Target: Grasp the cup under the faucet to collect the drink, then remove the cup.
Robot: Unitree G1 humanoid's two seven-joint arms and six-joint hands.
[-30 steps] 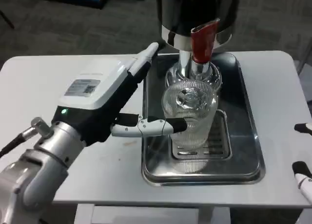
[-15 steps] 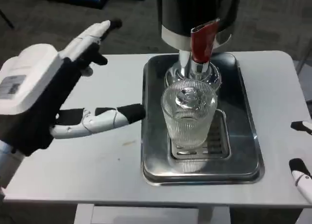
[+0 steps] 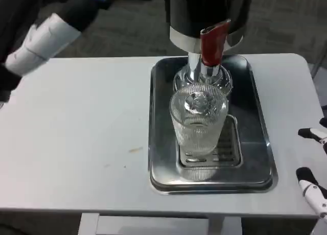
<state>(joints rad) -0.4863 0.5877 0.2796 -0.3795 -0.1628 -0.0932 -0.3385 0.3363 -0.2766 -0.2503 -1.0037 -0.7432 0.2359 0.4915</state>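
The ribbed clear cup [image 3: 199, 121] stands upright on the slotted drip grate [image 3: 225, 152] of the metal tray [image 3: 158, 143], right under the chrome faucet [image 3: 203, 71] with its red lever [image 3: 212, 42]. The black and chrome dispenser body [image 3: 204, 13] rises at 12 o'clock from the cup. No hand touches the cup.

The left hand [image 3: 36, 41] is up at the 10 o'clock corner of the view, well apart from the tray — only a white, black-tipped finger and dark parts show, blurred, so how far its fingers are spread cannot be told, and nothing is seen in it.

The right hand [image 3: 312, 161] sits at the 4 o'clock edge of the white surface [image 3: 76, 143] — three black-tipped fingertips [image 3: 305, 132] show, set apart from each other, with nothing between them.
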